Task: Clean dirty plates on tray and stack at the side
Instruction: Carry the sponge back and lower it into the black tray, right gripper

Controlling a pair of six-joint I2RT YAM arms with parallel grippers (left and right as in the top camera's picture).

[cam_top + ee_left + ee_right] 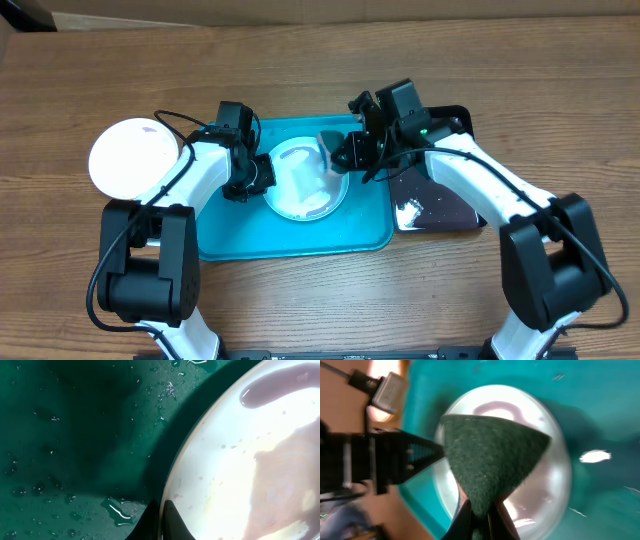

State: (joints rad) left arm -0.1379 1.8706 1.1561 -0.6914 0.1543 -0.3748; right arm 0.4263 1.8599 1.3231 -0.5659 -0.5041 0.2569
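Resting on the brown wooden counter [320, 310], the large turquoise rectangular plastic tray [228, 240] carries one small round pale plastic plate [300, 198], still smeared purplish and apparently mid-scrub. A white round plate [133, 158] lies left of the tray, seemingly finished. The left gripper [161, 519] clamps the smeared plate's rim. The right gripper [480, 512] pinches a dark green scouring pad [490, 455] over it. No legible writing.

Left tool [160, 519] pinches plate [240, 460] rim; wet tray [75, 435] beneath.

Left gripper [258, 182] and right gripper [335, 160] hem in a pale plate [300, 200] on the turquoise tray [300, 240], a green scouring pad [490, 460] over its edge. Bare tray floor lies base-ward of both. A black tray [445, 205] blocks outside the right gripper, a white plate [135, 157] outside the left.
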